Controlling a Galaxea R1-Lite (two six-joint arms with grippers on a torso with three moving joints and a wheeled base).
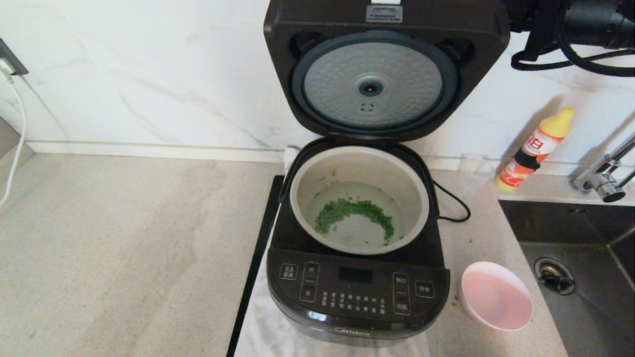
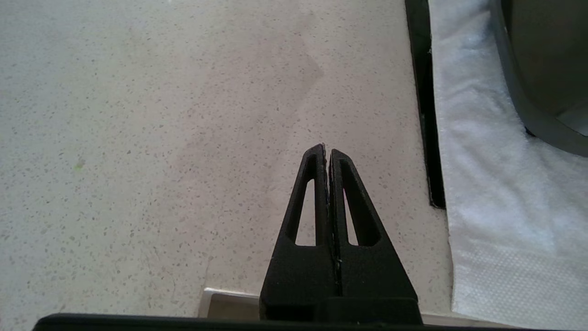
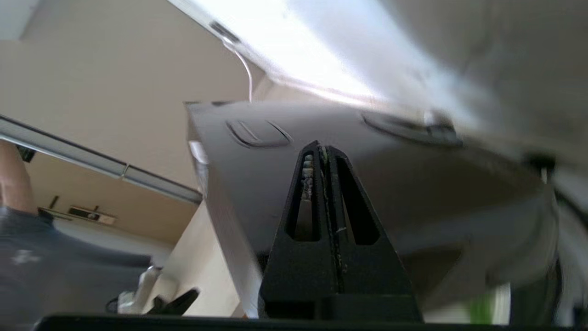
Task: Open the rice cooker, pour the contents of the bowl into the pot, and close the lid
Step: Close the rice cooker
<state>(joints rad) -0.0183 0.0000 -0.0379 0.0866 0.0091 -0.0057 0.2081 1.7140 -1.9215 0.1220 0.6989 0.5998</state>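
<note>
The black rice cooker stands on a white cloth with its lid swung upright, the dimpled silver disc facing me. In the pot lie water and chopped green bits. A pink bowl sits upright and empty to the cooker's right. My right arm reaches in at the top right, behind the raised lid. The right gripper is shut, its tips close to the lid's black outer face; contact is unclear. My left gripper is shut and empty over the bare counter, left of the cooker.
A yellow-orange bottle and a clear cup stand by the wall. A steel sink with a tap is at the right. The cooker's black cord loops behind it. A black strip edges the white cloth.
</note>
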